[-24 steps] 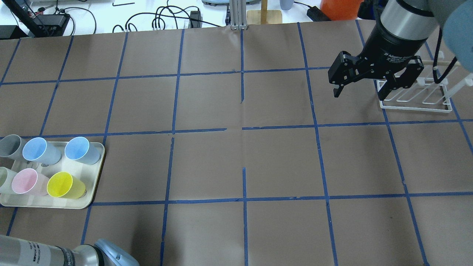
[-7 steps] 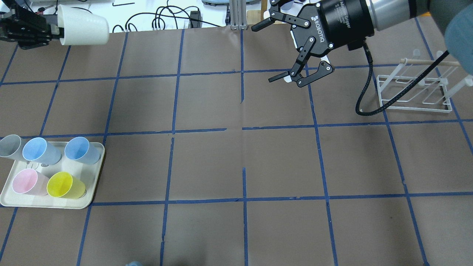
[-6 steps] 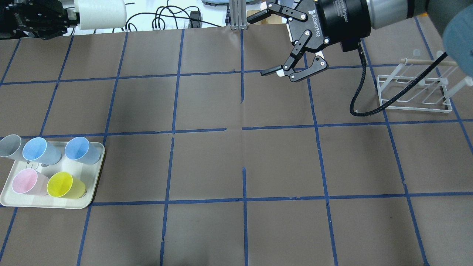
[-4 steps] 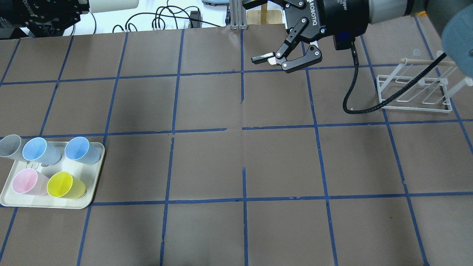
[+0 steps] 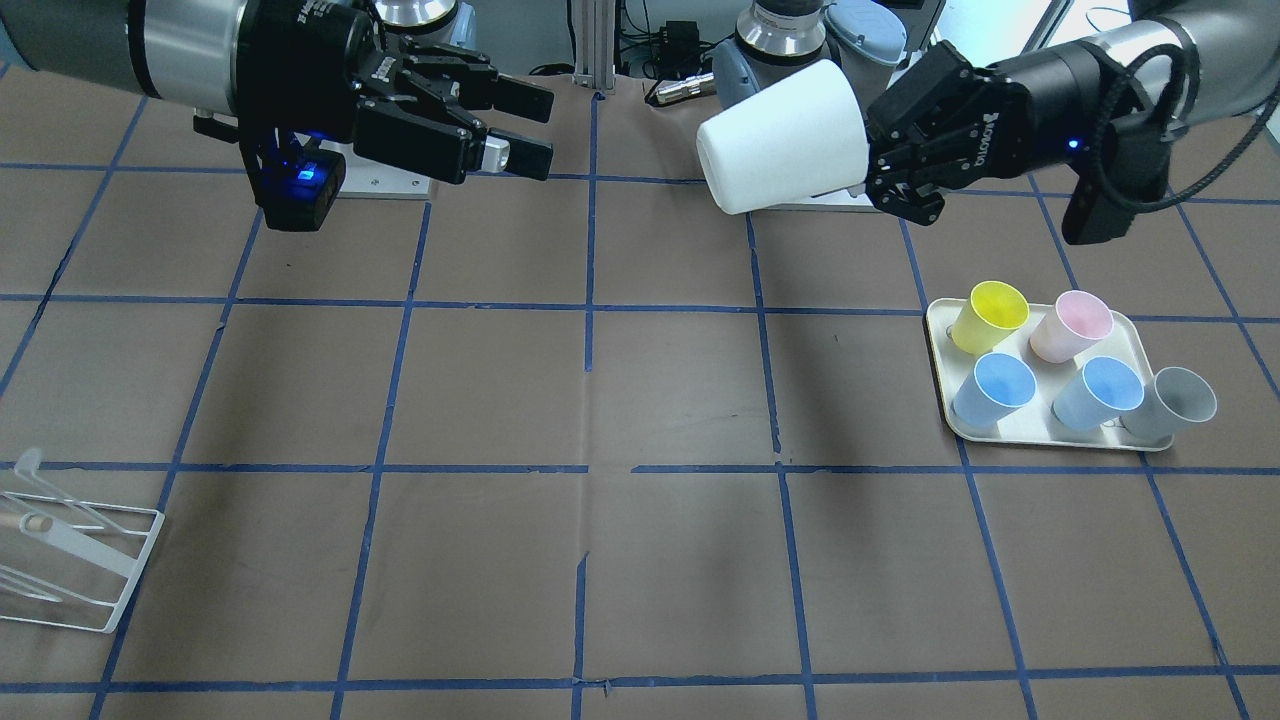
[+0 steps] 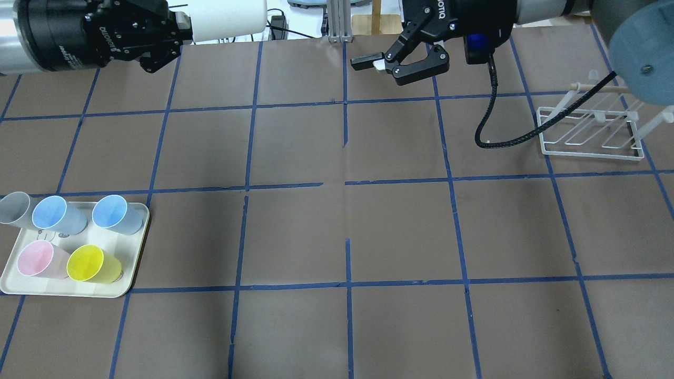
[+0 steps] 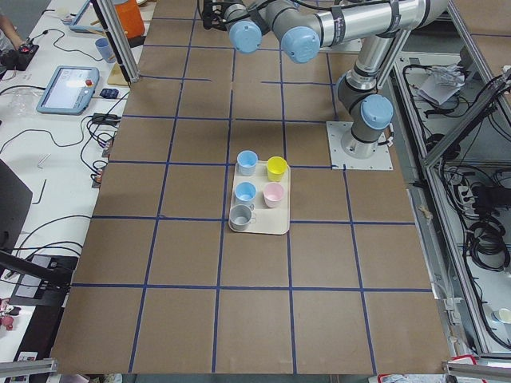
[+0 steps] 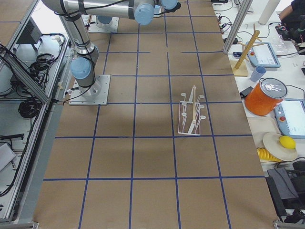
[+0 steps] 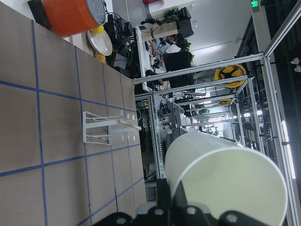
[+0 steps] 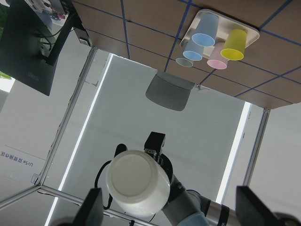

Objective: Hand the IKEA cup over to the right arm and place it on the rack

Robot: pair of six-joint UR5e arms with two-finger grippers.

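The IKEA cup (image 5: pixel 780 135), off-white, lies on its side high in the air, base pointing at my right gripper. My left gripper (image 5: pixel 872 150) is shut on the cup's rim end; both show in the overhead view, cup (image 6: pixel 229 18) and gripper (image 6: pixel 181 30). My right gripper (image 5: pixel 540 130) is open and empty, facing the cup's base with a gap between them. The right wrist view shows the cup base (image 10: pixel 137 182) between its spread fingers (image 10: pixel 89 209). The white wire rack (image 6: pixel 590 131) stands empty at the right, at the left in the front view (image 5: pixel 70 560).
A cream tray (image 6: pixel 63 291) at the table's left holds a grey cup (image 6: pixel 13 208), two blue cups, a pink cup (image 6: pixel 37 259) and a yellow cup (image 6: pixel 92 263). A black cable (image 6: pixel 505 139) hangs from the right arm near the rack.
The off-white cup has left the tray in my left gripper and moved right along the far edge. My right gripper swung left from the rack, away from the table, staying open.
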